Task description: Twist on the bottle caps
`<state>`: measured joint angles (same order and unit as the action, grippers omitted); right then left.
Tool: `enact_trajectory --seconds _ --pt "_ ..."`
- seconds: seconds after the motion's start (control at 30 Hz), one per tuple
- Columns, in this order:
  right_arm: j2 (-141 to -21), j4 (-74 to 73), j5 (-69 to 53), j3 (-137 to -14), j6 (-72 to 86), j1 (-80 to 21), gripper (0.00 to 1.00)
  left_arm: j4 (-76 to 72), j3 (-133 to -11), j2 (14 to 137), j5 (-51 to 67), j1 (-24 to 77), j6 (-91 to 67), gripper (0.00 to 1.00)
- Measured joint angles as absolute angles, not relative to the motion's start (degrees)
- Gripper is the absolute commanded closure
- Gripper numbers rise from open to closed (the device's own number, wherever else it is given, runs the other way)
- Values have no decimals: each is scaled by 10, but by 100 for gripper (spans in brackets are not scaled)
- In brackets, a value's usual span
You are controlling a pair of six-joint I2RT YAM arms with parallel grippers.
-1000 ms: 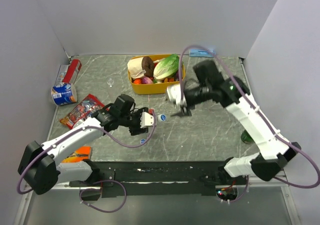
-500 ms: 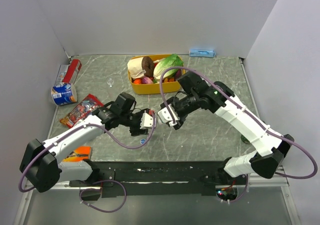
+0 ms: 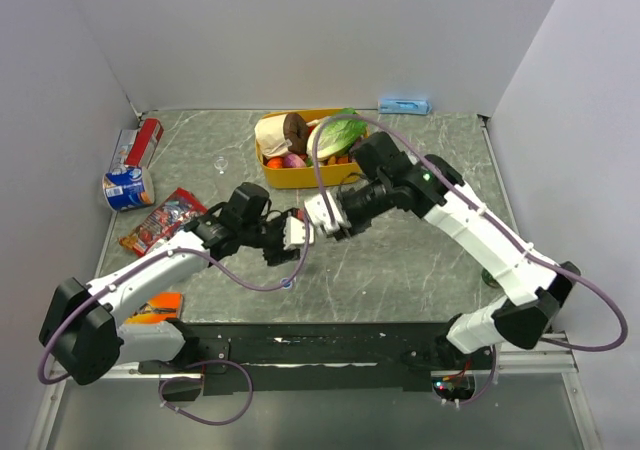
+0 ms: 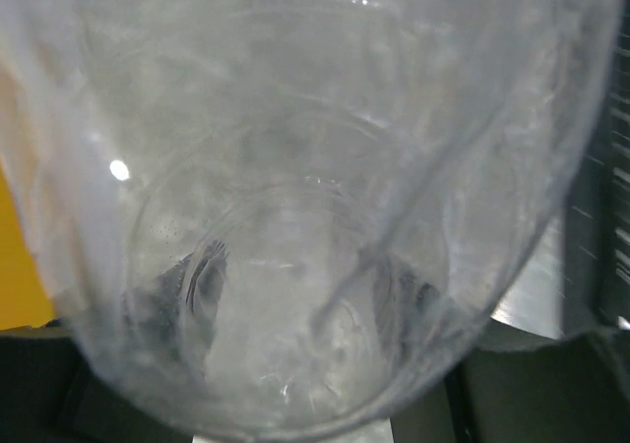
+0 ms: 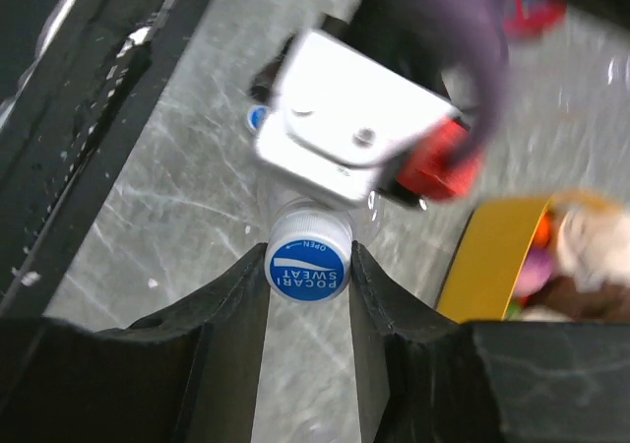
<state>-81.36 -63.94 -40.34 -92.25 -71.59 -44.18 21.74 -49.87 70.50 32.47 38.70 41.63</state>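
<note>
Just in front of the yellow tub (image 3: 300, 177), the left gripper (image 3: 291, 236) is clamping 1 clear bottle (image 4: 315, 217), whose body is filling the left wrist view and whose neck is pointing toward the right gripper (image 5: 307, 266). The right gripper's 2 fingers (image 5: 241, 300) are pinching a blue-topped bottle cap (image 5: 307, 270) that is sitting on the bottle's mouth. 1 loose blue-topped cap (image 3: 286, 283) is lying on the table (image 3: 420, 260), farther from the tub than both grippers.

The bottle (image 4: 315, 217) is seen as clear, glossy, colourless plastic. The cap (image 5: 307, 269) is shown in ribbed white plastic with a blue printed top. The table (image 5: 187, 207) is finished like grey, veined stone, matt.
</note>
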Motion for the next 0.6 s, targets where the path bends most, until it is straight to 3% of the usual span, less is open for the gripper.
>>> enact_trajectory --seconds 0.1,0.2,0.27,0.3,0.4,0.5,0.6 --pt "-860 -625 -382 -971 -581 -415 91 114 -457 683 224 394 341 99" --pt "-961 -642 -383 -1082 -392 -382 87 11 -408 664 40 422 274 99" --pt "-995 -608 -410 -1078 -258 -357 83 -17 -392 672 -68 435 257 99" --pt "-1004 -593 -423 -1061 -198 -345 69 -18 -392 685 -107 444 258 99" --pt "-1030 -590 -430 -1050 -97 -323 46 -20 -397 726 -175 463 256 99" --pt "-1048 -597 -432 -1069 -60 -301 33 -18 -413 743 -201 466 256 99" --pt "-1044 -607 -454 -1097 -77 -277 28 -23 -432 735 -184 466 256 99"
